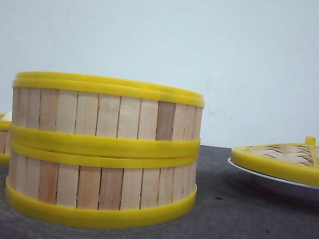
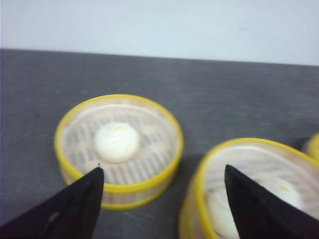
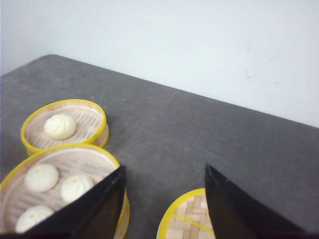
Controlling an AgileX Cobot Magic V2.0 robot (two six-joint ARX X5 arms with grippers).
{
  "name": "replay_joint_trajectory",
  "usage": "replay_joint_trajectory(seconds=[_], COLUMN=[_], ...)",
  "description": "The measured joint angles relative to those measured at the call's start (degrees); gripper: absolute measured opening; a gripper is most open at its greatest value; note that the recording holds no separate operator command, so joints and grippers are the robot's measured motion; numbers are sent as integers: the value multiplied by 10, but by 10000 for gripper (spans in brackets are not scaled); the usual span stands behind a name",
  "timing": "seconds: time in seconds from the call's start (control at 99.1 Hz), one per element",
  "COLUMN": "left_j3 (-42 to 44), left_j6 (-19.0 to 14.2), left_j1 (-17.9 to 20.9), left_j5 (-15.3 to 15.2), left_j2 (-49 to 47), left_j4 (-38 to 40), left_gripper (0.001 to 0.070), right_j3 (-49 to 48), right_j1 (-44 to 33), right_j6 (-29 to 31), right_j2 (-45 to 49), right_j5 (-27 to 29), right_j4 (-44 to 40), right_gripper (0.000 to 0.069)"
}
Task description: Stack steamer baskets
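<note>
The lone steamer basket (image 2: 118,149) sits on the tabletop (image 2: 209,94) beside the two-basket stack (image 1: 103,151), just ahead of the left tool (image 2: 162,186), nearer than the right tool (image 3: 164,184); both are spread wide, holding nothing.

A dark grey, slightly mottled surface (image 1: 239,225) runs back to a plain white wall (image 1: 168,35). On the surface, well to the right of the front view, sits a white plate (image 1: 278,186), shallow, with its rim showing below what it carries. On the plate lies a flat woven lid (image 1: 292,156) with a thick yellow rim and a small yellow knob (image 1: 310,141) standing upright at its middle. The lid covers most of the plate and sits slightly tilted. Light strips crossing in a herringbone pattern make up the lid's weave. In the right wrist view the lid's edge (image 3: 187,219) shows again on the grey surface.
</note>
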Motion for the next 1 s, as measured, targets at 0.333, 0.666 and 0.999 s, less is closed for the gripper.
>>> replay_joint_trajectory(seconds=[0.333,0.666,0.999], left_j3=[1,59,98], left_j6=[-21,-49,-58], left_j1=[134,195,199], left_j5=[-5,5,17], left_j2=[180,369,496], left_j4=[110,114,112], left_gripper=[469,469,468], right_j3=[-38,-38,-38], right_j1=[1,2,2], right_j6=[26,27,27], right_j2=[-56,-54,-54], right_j5=[-2,-16,-16], right_j4=[-53,-54,-54], right_gripper=[305,305,305])
